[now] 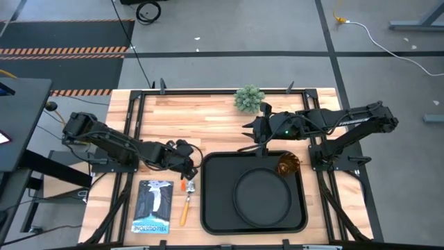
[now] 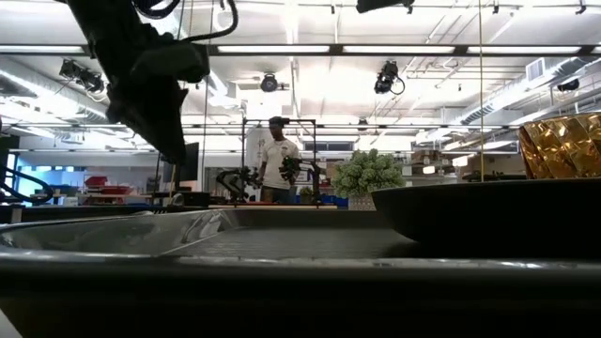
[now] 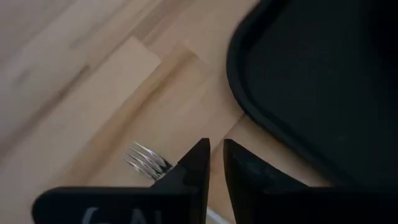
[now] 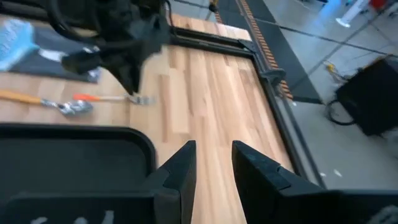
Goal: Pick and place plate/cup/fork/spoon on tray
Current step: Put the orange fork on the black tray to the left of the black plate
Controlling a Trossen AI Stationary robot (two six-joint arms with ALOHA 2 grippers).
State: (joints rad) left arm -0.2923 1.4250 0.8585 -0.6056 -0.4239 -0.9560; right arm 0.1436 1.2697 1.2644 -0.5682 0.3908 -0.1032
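Matte black tray (image 1: 211,208) holds the round plate (image 1: 262,196); left claw (image 3: 216,163), narrowly parted and empty, hovers over the silver-tined fork (image 3: 147,160) beside it.

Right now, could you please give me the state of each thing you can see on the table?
plate: flat in the tray
cup: in the tray, far right corner
tray: on the table
fork: on the table, outside the tray
spoon: on the table beside the tray
left gripper: just over the fork, holding nothing
right gripper: empty, fingers apart
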